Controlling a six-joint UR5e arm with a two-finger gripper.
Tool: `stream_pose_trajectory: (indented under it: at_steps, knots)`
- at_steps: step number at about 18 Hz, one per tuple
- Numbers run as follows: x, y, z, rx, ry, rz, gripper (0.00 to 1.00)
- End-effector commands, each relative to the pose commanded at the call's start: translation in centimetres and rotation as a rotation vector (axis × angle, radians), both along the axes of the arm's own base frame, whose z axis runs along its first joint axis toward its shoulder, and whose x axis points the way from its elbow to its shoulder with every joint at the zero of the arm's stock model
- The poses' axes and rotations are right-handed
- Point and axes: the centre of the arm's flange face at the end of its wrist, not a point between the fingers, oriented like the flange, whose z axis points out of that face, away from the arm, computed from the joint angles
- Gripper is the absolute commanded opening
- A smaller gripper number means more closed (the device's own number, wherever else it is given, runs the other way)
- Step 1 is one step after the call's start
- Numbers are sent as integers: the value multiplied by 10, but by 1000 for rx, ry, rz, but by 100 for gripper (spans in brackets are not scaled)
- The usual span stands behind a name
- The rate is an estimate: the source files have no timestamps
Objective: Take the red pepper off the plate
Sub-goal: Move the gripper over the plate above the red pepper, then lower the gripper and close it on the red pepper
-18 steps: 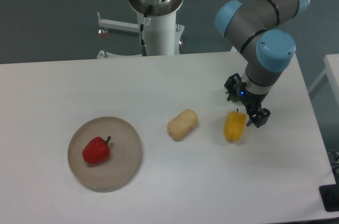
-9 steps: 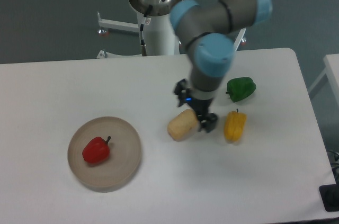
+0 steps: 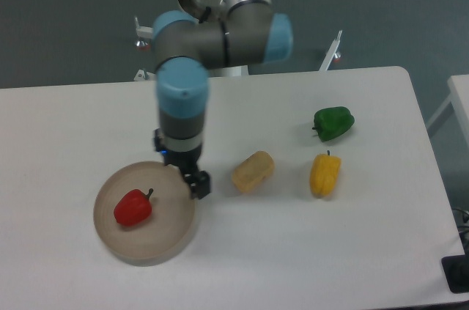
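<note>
**Arm over plate edge; pepper not yet taken**

Moved since half a second ago: the arm has swung from beside the bread-like lump to the left, and its gripper (image 3: 192, 182) now hangs above the right-hand rim of the plate (image 3: 122, 246). Nothing else on the table has shifted.

Item 1, gripper: dark, two-fingered, pointing down from the grey and blue wrist. One fingertip shows at the plate's right edge; whether the jaws stand wide or narrow cannot be told from this angle. Nothing is seen between them.

Item 2, red pepper (image 3: 133, 208): glossy, short dark stem pointing up and to the right. Lies on the plate, left of its middle, apart from the gripper and to its lower left.

Item 3, plate: round, tan, low rim, on the front left part of the white table (image 3: 66, 127).

Item 4, bread-like lump (image 3: 253, 171): beige, tilted, just right of the gripper, off the plate.

Item 5, yellow pepper (image 3: 325, 174): lying right of the lump, stem end up.

Item 6, green pepper (image 3: 333, 122): behind the yellow pepper, near it, not touching.
</note>
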Motion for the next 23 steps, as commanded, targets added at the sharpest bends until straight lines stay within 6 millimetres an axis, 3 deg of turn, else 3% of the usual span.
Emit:
stream_pose_trajectory:
  at_steps: [7,10,18,19,21,23]
  knots:
    - [36,19,-40,-3,27,-50,100]
    - [41,19,-56,-23,26,-59,100]
    - [32,29,-102,-45,102,-50,100]
    - [33,29,-106,-58,127,-53,90]
    - [34,29,-103,-55,134,-35,41]
    - [35,31,-96,-42,128,-15,12]
